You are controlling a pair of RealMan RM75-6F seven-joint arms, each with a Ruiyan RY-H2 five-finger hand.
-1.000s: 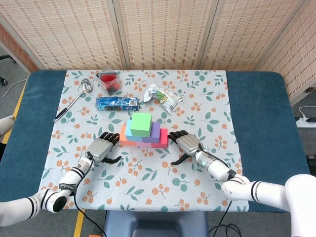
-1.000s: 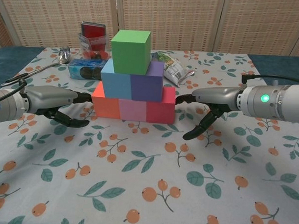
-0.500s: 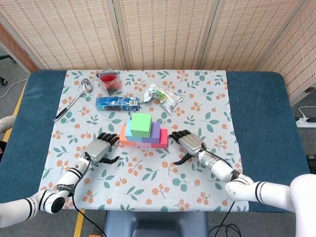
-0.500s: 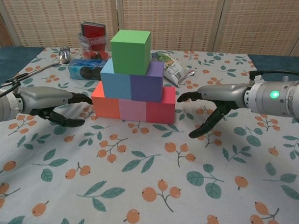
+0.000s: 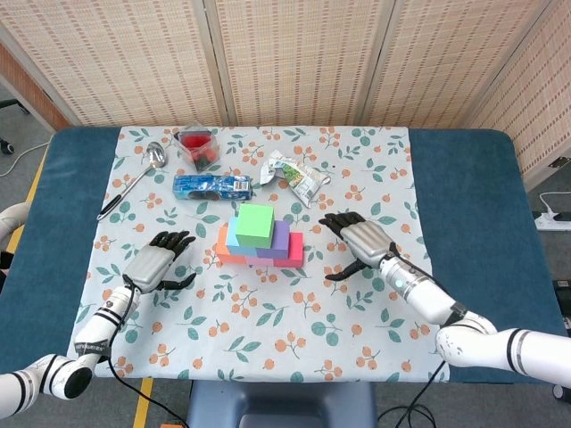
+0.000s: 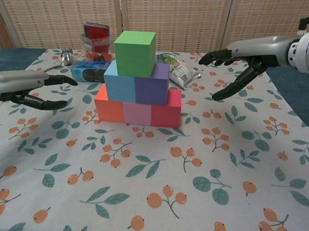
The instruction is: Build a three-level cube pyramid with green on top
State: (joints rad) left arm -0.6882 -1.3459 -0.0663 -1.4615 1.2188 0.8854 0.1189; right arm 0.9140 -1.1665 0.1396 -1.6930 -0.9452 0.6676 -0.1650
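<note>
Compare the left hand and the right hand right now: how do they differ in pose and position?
The left hand sits low, level with the pyramid's bottom row, while the right hand is raised to about the middle row's height. The left hand is left of the stack, the right hand on its right. Both are open, hold nothing, and stand apart from the cubes.

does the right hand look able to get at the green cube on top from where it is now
Probably yes. The right hand is open and raised beside the pyramid, and nothing stands between it and the green cube, whose top and sides are exposed.
</note>
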